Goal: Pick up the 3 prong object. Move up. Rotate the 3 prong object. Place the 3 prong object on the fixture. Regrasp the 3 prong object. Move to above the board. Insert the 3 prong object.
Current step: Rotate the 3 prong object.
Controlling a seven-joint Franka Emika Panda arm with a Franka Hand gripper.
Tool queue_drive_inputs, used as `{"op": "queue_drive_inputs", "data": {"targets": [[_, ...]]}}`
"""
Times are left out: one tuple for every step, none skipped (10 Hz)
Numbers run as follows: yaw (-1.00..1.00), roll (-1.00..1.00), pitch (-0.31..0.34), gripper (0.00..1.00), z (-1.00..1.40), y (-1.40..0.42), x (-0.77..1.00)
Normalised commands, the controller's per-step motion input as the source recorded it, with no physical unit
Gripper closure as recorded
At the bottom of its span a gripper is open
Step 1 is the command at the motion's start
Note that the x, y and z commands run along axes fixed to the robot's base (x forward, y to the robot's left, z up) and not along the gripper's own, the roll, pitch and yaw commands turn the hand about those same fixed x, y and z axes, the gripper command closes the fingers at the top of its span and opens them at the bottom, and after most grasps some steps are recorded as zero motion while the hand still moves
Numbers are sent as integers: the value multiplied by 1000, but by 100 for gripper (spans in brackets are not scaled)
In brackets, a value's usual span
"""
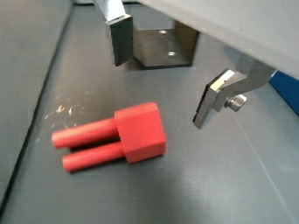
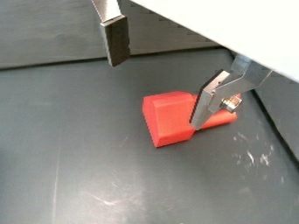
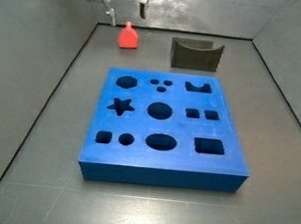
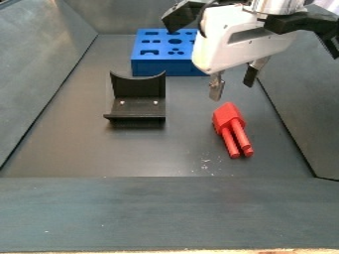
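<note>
The red 3 prong object [image 1: 117,136] lies flat on the dark surface [image 4: 133,149], its round prongs pointing one way and its square block end the other. It sits apart from the fixture [image 4: 135,99], which stands nearby with its notch up, and well away from the blue board [image 3: 163,125] with its shaped cutouts.

The gripper [image 2: 163,70] hangs just above the red piece, not touching it. Its fingers [image 2: 114,39] are spread wide with nothing between them, one plate on each side of the block end in a wrist view. That spacing looks chosen so the plates can drop past the block's flat sides and close on them, instead of on the round prongs, which would likely slip or roll.

The pick-up seems to be the step in hand; nothing is lifted yet. The fixture sits empty, probably waiting as a resting place where the piece can be set down and taken again at a better angle for the board.
</note>
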Motion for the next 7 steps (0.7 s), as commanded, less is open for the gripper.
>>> {"op": "queue_drive_inputs", "data": {"targets": [[1000,0,2,0,-58,-10,31],[1000,0,2,0,-57,-10,32],[1000,0,2,0,-55,-10,32],[1000,0,2,0,-54,-10,33],[1000,0,2,0,-54,-10,33],[1000,0,2,0,-54,-10,33],[1000,0,2,0,-53,-10,33]]}}
